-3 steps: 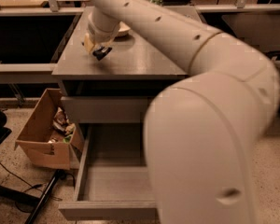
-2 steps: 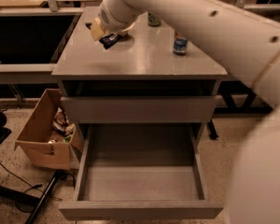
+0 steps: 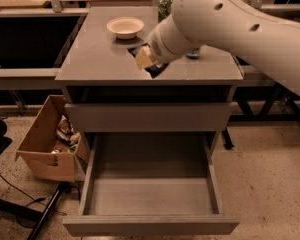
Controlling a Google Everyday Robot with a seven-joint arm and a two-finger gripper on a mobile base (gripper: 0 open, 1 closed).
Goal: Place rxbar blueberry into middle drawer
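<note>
My gripper (image 3: 146,60) hangs over the front middle of the grey cabinet top (image 3: 100,59), at the end of the large white arm that comes in from the upper right. It is shut on the rxbar blueberry (image 3: 156,70), a dark-blue wrapper that sticks out below and beside the gripper, just above the top. The middle drawer (image 3: 152,196) is pulled out wide open below, with its flat grey floor bare. The gripper is above and behind the drawer's opening.
A white bowl (image 3: 125,27) sits on the top behind the gripper. A green can (image 3: 165,4) stands at the back, and a blue-and-white can (image 3: 192,53) is mostly hidden by the arm. The upper drawer front (image 3: 147,116) is closed. An open cardboard box (image 3: 45,146) stands on the floor at the left.
The gripper, still holding the dark wrapper, has moved from the left rear of the cabinet top toward its front middle. The arm now covers less of the drawer.
</note>
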